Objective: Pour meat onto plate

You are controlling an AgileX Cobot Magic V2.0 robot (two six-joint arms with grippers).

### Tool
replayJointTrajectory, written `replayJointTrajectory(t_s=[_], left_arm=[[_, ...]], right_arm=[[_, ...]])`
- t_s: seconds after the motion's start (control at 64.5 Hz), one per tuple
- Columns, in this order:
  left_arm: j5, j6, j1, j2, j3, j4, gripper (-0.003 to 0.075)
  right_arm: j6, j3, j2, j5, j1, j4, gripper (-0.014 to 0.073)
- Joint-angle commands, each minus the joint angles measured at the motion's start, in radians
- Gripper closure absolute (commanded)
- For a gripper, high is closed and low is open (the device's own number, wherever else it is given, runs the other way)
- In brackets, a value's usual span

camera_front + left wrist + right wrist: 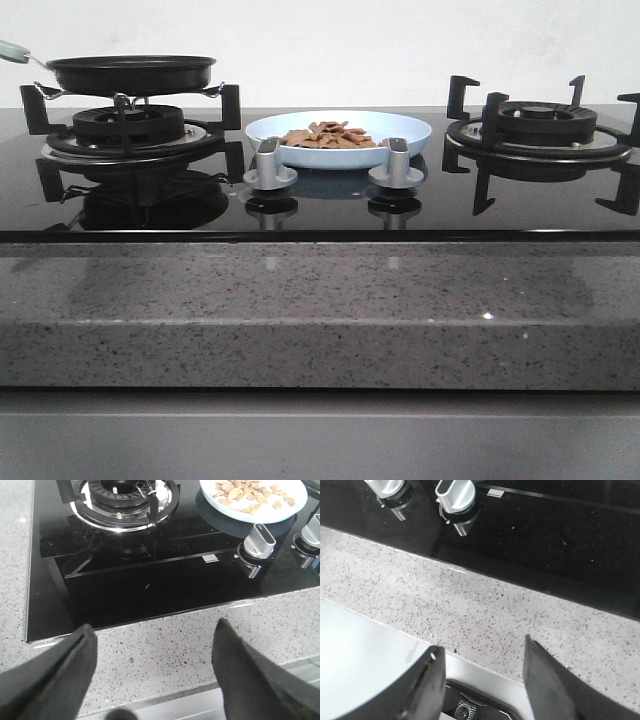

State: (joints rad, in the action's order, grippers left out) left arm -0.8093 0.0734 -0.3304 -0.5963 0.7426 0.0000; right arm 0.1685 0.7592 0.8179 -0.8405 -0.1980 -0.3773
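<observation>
Black glass forms the hob surface (320, 215), which is set into a speckled grey stone counter (320, 300).

Task items:
- The plate (405, 125), pale blue and shallow, rests on the glass at the centre of the hob, between the two burners and just behind the two silver control knobs (270, 165).
- The meat (330, 135), small reddish-brown pieces, lies in a loose heap inside the plate, toward its middle. In the left wrist view the same pieces (250, 492) are spread across the plate (280, 512); no pieces are visible on the glass around it.

Other items:
- A black frying pan (130, 72) sits on the pan support of the left burner (130, 125), with a pale handle extending toward the left edge of the front view. Its interior is not visible from this low angle.
- The right burner (540, 120) carries nothing.

Tool state:
- The left gripper (150, 670) is spread wide, with nothing between its fingers. It is above the counter's front edge, near the left burner (125, 495), well apart from the plate.
- The right gripper (482, 680) is likewise parted and holds nothing. It is above the front edge of the counter (495, 610), with both knobs (455, 495) ahead of it.

Neither arm appears in the front view.
</observation>
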Motion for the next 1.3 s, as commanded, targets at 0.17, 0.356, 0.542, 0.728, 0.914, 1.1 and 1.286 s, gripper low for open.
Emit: replayJointTrajectory(t_s=[0.17,0.356,0.542,0.728,0.914,1.1,1.286], left_arm=[[0.073,0.009,-0.008,-0.003,0.025,0.000,0.0239],[0.073,0.009,-0.008,-0.003,0.025,0.000,0.0239],[0.102,0.009,-0.008,-0.003,0.025,0.000,0.0278],[0.102,0.009,-0.008,-0.003,0.025,0.006,0.0636],[0.102,0.009,-0.008,-0.003,0.025,0.006,0.0741],[0.102,0.009,-0.008,-0.003,0.025,0.006,0.0741],[0.389,0.009,0.064,0.141,-0.132,0.060,0.0741]], right_arm=[[0.015,0.025,-0.010,0.047,0.002,-0.016,0.0205],[0.015,0.025,-0.010,0.047,0.002,-0.016,0.0209],[0.015,0.025,-0.010,0.046,0.002,-0.016,0.0421],[0.015,0.025,-0.010,0.045,0.002,-0.016,0.0715],[0.015,0.025,-0.010,0.043,0.002,-0.016,0.0708],[0.015,0.025,-0.010,0.039,0.002,-0.016,0.0708],[0.015,0.025,-0.010,0.039,0.002,-0.016,0.0708]])
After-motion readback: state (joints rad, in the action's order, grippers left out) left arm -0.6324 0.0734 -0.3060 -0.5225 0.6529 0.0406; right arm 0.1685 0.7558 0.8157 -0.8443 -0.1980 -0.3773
